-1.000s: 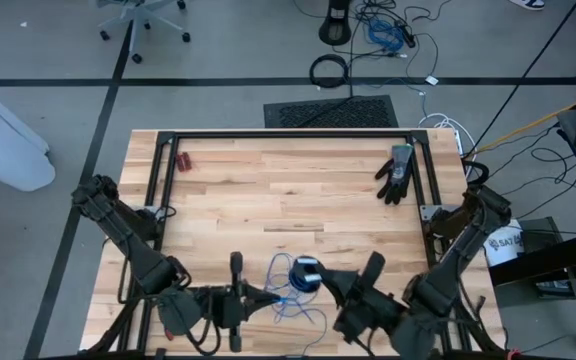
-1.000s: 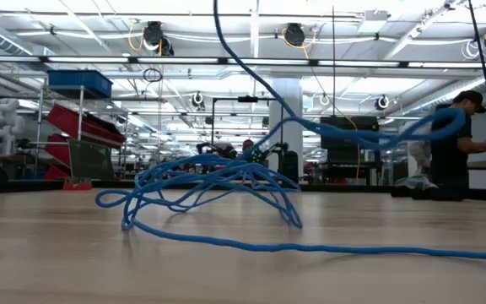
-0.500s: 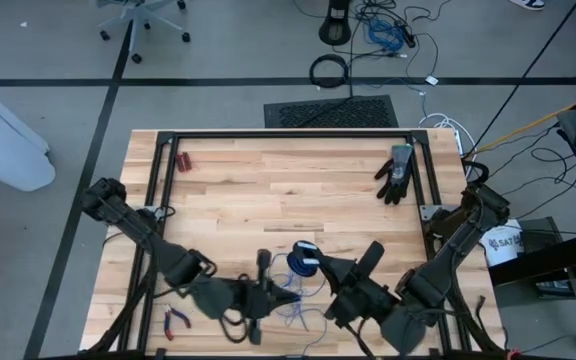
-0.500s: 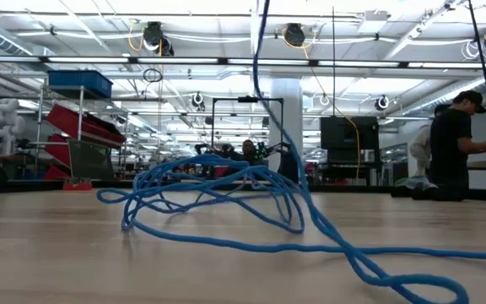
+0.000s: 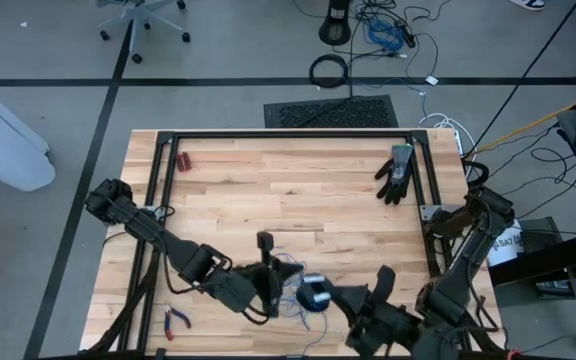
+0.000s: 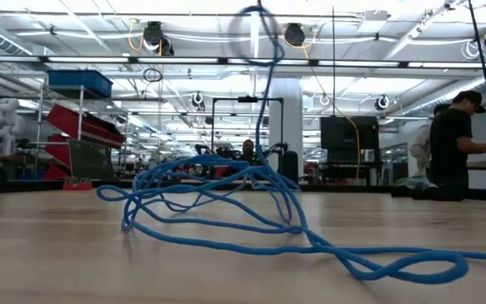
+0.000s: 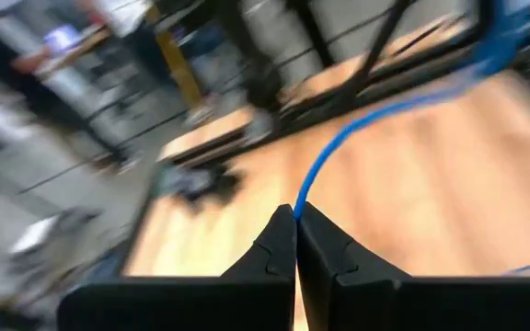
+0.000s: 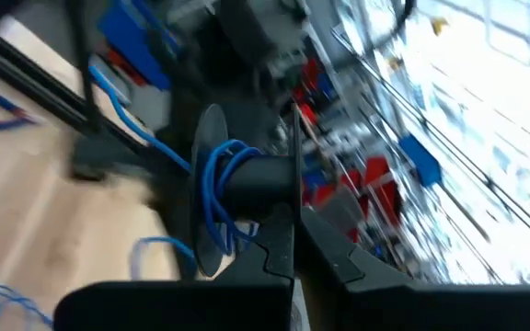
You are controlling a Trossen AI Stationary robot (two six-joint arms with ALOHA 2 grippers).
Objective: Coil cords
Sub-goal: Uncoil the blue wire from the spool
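The cord is a thin blue cable. Most of it lies in a loose tangle on the wooden table, near the front middle. One strand rises out of the tangle to my left gripper, which is shut on it. Another stretch is wound round a dark spool with dark flanges. My right gripper holds that spool just right of the tangle. A further stretch lies in a flat loop on the near table. My left gripper pinches a single strand of the cord between its two fingertips. The strand runs away from the tips toward the spool, clear of the table. My right gripper is shut on the edge of one of the spool's flanges. The spool is lifted clear of the table.
A black glove lies at the far right and a small red thing at the far left. Red-handled pliers lie near the front left. Black frame rails edge the table. People stand in the room behind.
My left gripper has gone toward the table's right and a little down, keeping the strand pinched. My right gripper has carried the spool toward the near edge. The stretch that hung in the air at the right has dropped and now lies in a loop on the table.
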